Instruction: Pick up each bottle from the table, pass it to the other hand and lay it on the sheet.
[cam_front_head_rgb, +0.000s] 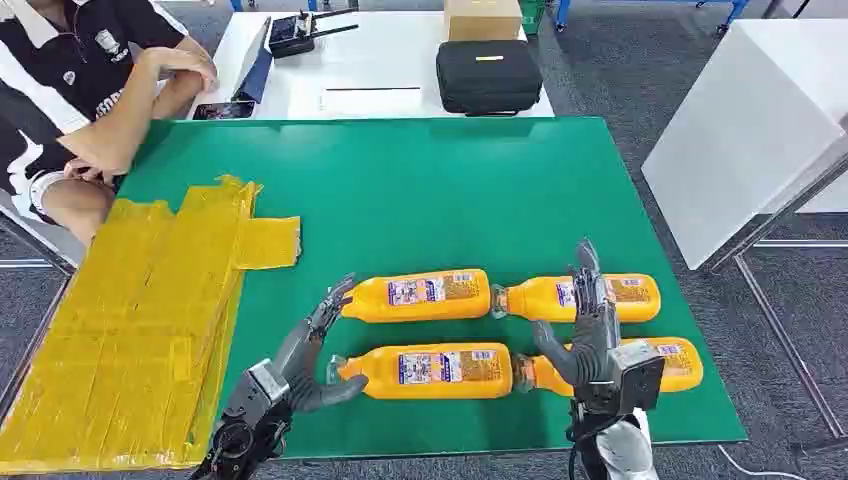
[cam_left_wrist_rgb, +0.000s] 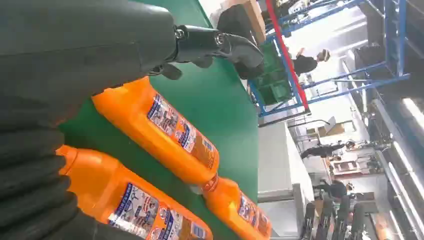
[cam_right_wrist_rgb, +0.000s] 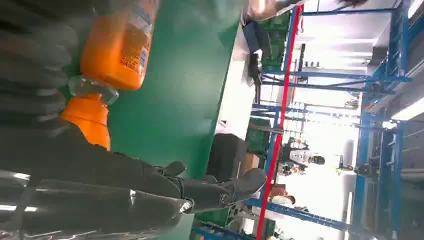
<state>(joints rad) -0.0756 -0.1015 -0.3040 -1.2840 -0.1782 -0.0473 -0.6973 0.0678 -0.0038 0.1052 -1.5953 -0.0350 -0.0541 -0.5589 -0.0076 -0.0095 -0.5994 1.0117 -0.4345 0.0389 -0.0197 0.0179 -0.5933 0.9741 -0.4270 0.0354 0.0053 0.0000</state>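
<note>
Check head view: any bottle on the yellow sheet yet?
No. All four orange bottles lie on the green table; the yellow sheet has no bottle on it.

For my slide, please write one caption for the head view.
Four orange bottles lie on the green table; both open hands, left hand and right hand, hover over them beside the yellow sheet.
</note>
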